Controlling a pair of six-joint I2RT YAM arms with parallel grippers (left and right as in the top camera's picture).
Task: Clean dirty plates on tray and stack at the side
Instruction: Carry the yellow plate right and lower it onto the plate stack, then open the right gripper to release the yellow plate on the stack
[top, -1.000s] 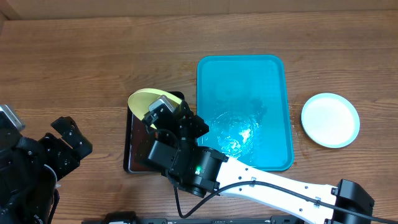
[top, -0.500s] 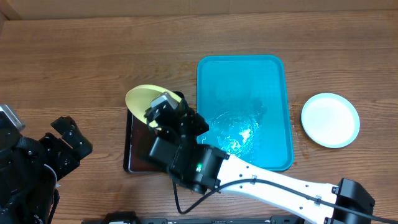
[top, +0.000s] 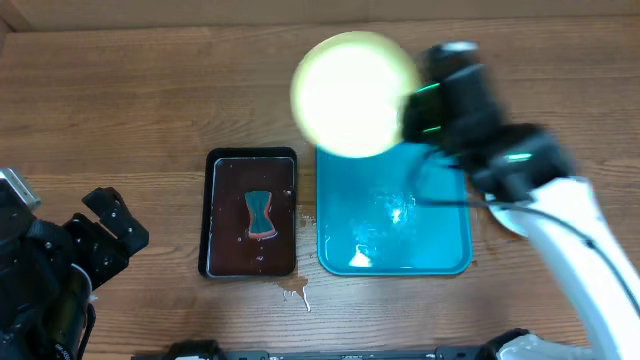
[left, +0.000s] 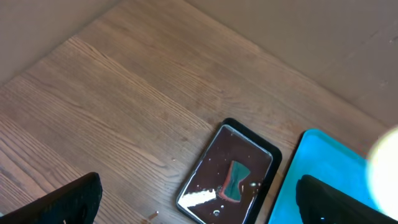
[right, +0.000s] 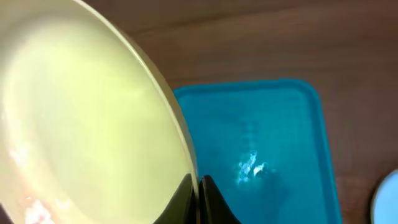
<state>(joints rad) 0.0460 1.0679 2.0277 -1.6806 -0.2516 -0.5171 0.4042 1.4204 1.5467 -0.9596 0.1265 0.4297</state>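
A pale yellow-green plate hangs in the air over the far end of the turquoise tray, blurred by motion. My right gripper is shut on its rim. In the right wrist view the two fingers pinch the rim of the plate at the gripper, with the wet tray below. A sliver of a light blue plate shows at the right edge. My left gripper rests open at the table's lower left, holding nothing; its fingers frame the view.
A black tray of dark liquid lies left of the turquoise tray, with a teal and red sponge in it; both show as tray and sponge in the left wrist view. Drops of liquid lie on the wood in front.
The right arm has lifted the yellow-green plate out of the black tray and swung it up and right, over the far end of the turquoise tray. The sponge is now uncovered.
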